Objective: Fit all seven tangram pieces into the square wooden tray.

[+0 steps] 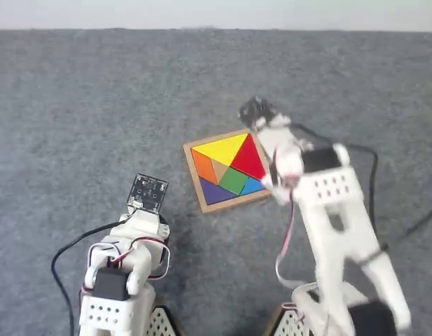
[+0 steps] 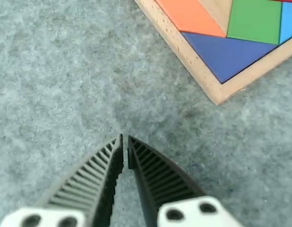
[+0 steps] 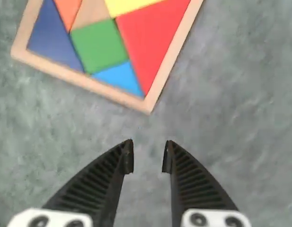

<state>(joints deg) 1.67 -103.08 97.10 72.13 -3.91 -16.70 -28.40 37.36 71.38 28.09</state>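
Observation:
The square wooden tray (image 1: 194, 178) lies at mid-table with coloured tangram pieces lying flat in it and covering its floor: yellow (image 1: 221, 149), red (image 1: 249, 159), orange (image 1: 204, 166), green (image 1: 233, 180) and others. My left gripper (image 2: 125, 138) is shut and empty over bare carpet, short of the tray's corner (image 2: 216, 97) by the dark blue piece (image 2: 226, 54). My right gripper (image 3: 147, 156) is open with nothing between its fingers, just off the tray corner (image 3: 146, 108) where the red piece (image 3: 150, 33) and the light blue piece (image 3: 119, 75) meet.
Grey carpet (image 1: 96, 105) covers the whole table. The left arm (image 1: 131, 245) stands at the near left, and the right arm (image 1: 328, 203) leans over the tray's right side. Black cables (image 1: 61, 259) trail near both bases.

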